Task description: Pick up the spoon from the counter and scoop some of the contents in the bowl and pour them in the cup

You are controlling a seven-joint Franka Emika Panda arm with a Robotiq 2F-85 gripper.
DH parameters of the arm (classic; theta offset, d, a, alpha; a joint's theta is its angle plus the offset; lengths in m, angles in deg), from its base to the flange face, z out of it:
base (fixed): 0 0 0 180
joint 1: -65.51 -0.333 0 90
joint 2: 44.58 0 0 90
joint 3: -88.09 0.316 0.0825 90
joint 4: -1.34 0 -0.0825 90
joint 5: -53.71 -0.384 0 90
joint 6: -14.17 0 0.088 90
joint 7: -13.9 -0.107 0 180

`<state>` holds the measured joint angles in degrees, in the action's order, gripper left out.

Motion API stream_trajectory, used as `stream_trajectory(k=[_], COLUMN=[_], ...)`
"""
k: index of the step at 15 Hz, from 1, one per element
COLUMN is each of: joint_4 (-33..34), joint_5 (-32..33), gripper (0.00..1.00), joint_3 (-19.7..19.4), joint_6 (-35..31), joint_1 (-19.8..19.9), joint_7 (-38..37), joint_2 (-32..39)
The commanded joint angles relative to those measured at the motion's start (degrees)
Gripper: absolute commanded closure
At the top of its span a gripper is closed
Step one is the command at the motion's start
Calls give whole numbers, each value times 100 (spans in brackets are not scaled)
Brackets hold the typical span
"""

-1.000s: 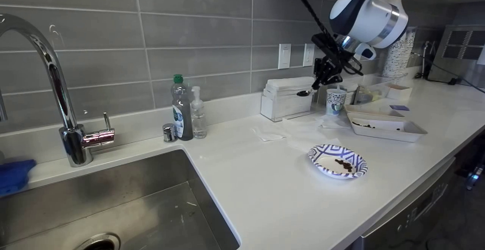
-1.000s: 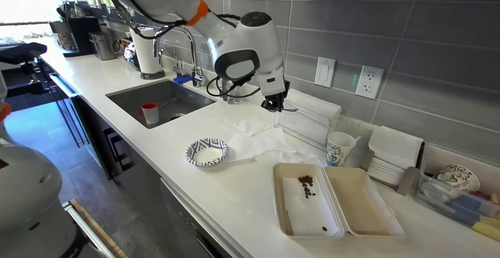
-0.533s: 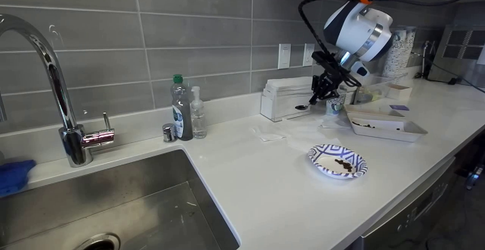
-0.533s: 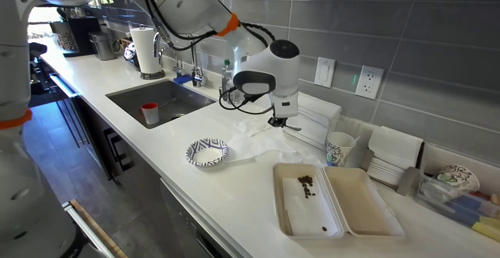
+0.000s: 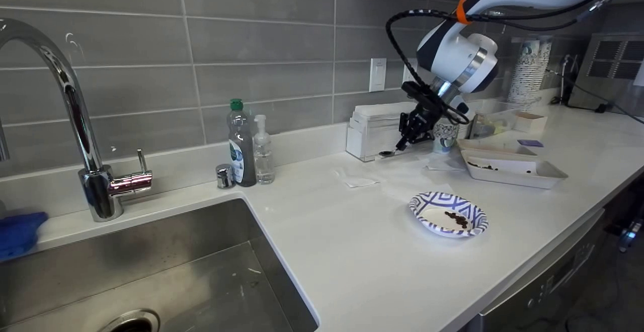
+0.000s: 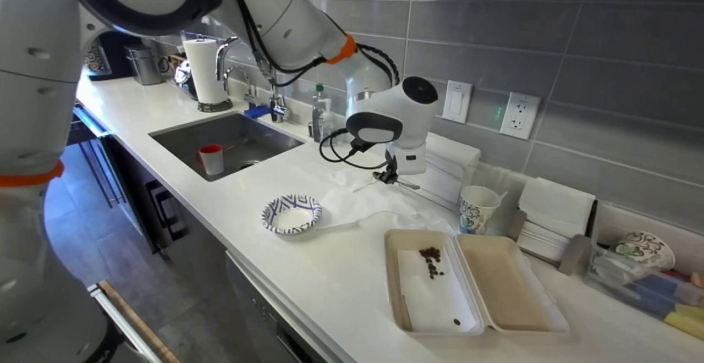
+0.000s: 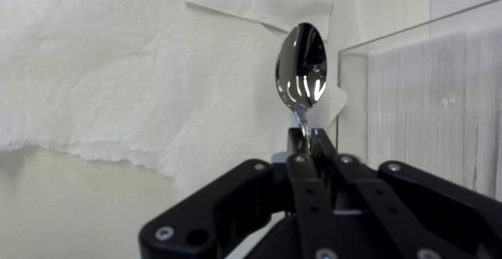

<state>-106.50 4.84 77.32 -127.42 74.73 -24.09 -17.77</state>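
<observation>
Spoon [image 7: 301,66], glossy oval metal, in the grip of the black pincer [image 7: 307,135]; crinkly paper [image 7: 137,86] below.

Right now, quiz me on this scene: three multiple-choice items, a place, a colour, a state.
1. Where is the mug? A: in the tray. B: on the floor. C: in the sink.
2. What colour patterns the bowl? A: blue. B: green. C: red.
3. How is the pincer? A: open. B: shut on the spoon. C: shut on a napkin.

1 C: an exterior view shows it standing inside. 2 A: blue lines mark its sides. 3 B: the wrist view shows the spoon clamped.
</observation>
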Motion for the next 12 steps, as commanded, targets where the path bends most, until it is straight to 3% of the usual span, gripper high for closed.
stream_trajectory(k=[1, 7, 12], joint_4=[432, 770, 938], joint_5=[100, 261, 366], gripper=[98, 98, 98], joint_3=[107, 80, 74], joint_6=[554, 1208, 1347], joint_1=[181, 232, 237], joint_7=[67, -9, 9], joint_2=[358, 691, 859])
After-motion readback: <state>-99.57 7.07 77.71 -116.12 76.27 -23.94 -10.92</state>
